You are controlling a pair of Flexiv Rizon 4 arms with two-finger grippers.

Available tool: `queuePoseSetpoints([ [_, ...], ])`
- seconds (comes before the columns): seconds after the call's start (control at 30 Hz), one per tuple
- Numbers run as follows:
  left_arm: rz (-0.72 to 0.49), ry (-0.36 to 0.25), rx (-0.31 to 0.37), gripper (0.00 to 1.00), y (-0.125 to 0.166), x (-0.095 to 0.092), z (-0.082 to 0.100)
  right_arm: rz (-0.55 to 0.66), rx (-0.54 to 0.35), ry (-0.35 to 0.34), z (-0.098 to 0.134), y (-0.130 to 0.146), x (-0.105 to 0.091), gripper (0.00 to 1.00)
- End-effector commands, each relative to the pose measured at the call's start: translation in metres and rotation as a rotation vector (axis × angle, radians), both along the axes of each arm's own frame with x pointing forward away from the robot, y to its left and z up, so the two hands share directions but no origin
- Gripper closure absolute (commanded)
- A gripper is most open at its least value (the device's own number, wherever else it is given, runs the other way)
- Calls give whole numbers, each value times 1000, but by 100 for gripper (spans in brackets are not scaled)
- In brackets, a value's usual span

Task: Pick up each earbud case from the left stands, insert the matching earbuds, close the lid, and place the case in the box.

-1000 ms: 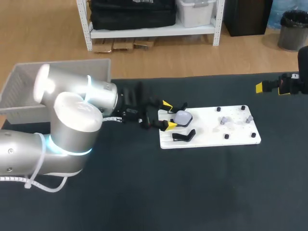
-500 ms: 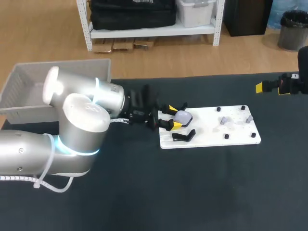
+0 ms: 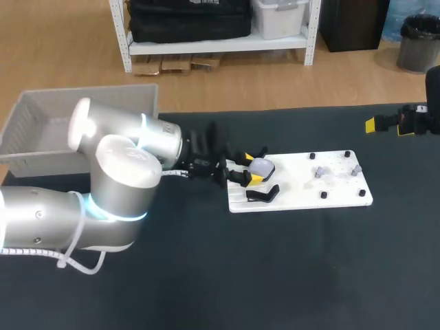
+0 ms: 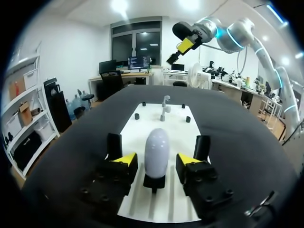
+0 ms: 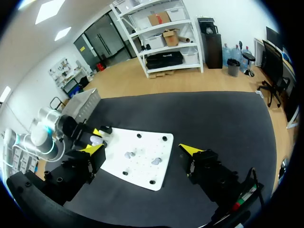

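Between left jaws, wrist view alone shows earbud case [image 4: 156, 151] untouched.

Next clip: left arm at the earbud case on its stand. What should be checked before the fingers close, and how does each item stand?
1. Earbud case centred in the left gripper: ok, it sits midway between the two fingers.
2. Fingers free of the case: ok, a gap shows on both sides, so the gripper is open.
3. Case seated on its black stand: ok, it stands upright on the white board.
4. Case lid state: cannot tell, no seam is visible.
5. Right gripper out of the way: ok, it is open and off to the side of the board.
6. Room in the box: cannot tell, the left arm hides part of it.
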State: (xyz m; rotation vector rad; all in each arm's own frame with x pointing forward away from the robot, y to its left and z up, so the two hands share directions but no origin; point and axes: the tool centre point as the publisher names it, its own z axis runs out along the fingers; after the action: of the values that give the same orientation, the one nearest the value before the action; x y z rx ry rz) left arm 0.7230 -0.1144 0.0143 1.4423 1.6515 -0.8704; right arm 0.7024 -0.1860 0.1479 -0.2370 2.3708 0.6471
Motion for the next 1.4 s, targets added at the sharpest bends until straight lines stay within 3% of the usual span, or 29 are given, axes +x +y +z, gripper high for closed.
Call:
queuePoseSetpoints([
  [0.03, -8, 5, -11, 51, -2, 5, -3, -3, -3, 1, 1, 0, -1, 0],
  [0.4, -10, 17, -27, 53, -4, 7, -5, -3, -3, 1, 1, 0, -1, 0],
  [0.5, -12, 19, -31, 65, -4, 7, -5, -3, -3, 1, 1, 0, -1, 0],
  [0.67, -22, 25, -45, 100, -4, 6, -4, -3, -3, 1, 1, 0, -1, 0],
  [1.0, -35, 25, -72, 100, 2, 3, 5, -3, -3, 1, 1, 0, -1, 0],
  [1.33, -48, -42, -90, 100, 11, -1, 39, -3, -3, 1, 1, 0, -1, 0],
  [1.4, -52, -49, -96, 100, 9, -3, 46, 40, -18, 22, -3, 20, 3, 0],
])
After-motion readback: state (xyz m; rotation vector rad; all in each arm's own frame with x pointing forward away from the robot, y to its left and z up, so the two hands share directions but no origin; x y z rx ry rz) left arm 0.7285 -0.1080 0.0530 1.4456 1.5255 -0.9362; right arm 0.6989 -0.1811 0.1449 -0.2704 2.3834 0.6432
